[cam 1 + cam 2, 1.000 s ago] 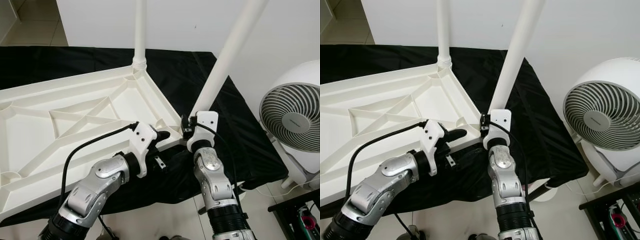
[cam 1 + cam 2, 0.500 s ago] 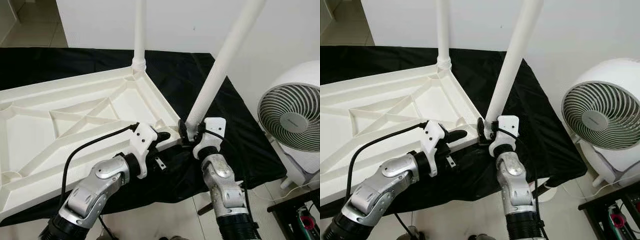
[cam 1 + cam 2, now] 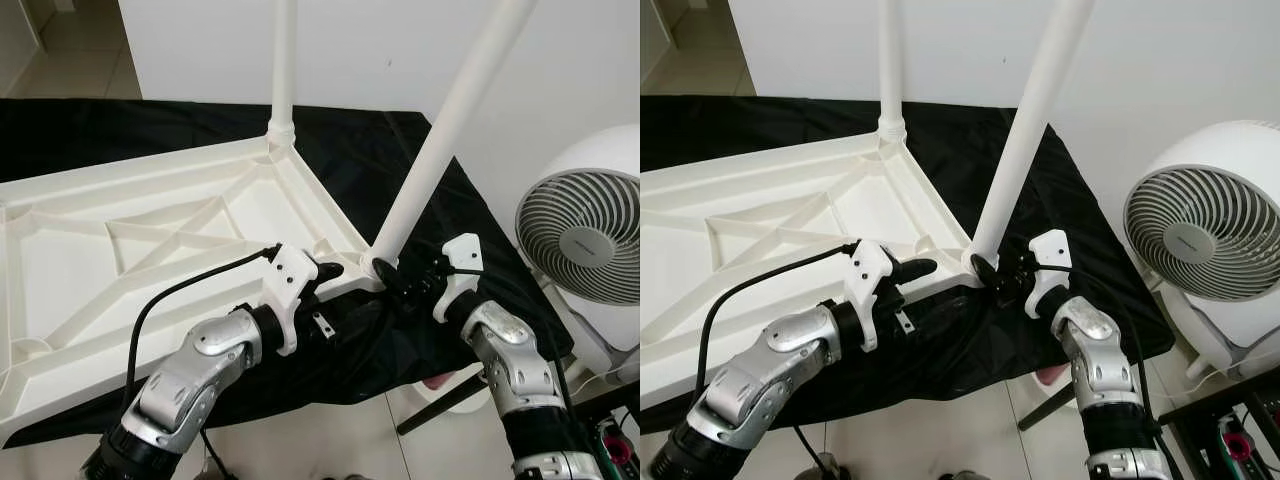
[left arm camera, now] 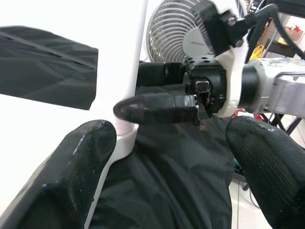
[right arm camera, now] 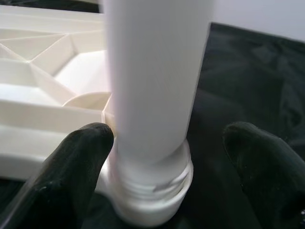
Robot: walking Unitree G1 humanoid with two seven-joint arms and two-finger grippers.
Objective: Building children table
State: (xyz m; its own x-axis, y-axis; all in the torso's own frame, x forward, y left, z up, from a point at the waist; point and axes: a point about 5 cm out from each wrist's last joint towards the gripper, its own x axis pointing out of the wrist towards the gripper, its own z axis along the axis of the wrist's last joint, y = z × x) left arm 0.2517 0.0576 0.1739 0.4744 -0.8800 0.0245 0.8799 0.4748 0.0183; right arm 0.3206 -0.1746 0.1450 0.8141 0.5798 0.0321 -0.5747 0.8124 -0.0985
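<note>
While the upturned tabletop (image 3: 150,215) lay on black cloth (image 3: 480,230), I saw the leg (image 3: 440,150) leaning in its near corner socket; right gripper (image 3: 392,277) had turned, fingers apart around its base; left gripper (image 3: 322,270) open beside the edge.

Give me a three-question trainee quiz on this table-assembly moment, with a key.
1. True or false: the far table leg stands upright in its corner of the upturned tabletop.
2. Which gripper brackets the base of the tilted near leg? A) left gripper B) right gripper
3. What white appliance stands to the robot's right?

Key: 1 true; 2 B; 3 a fan.
</note>
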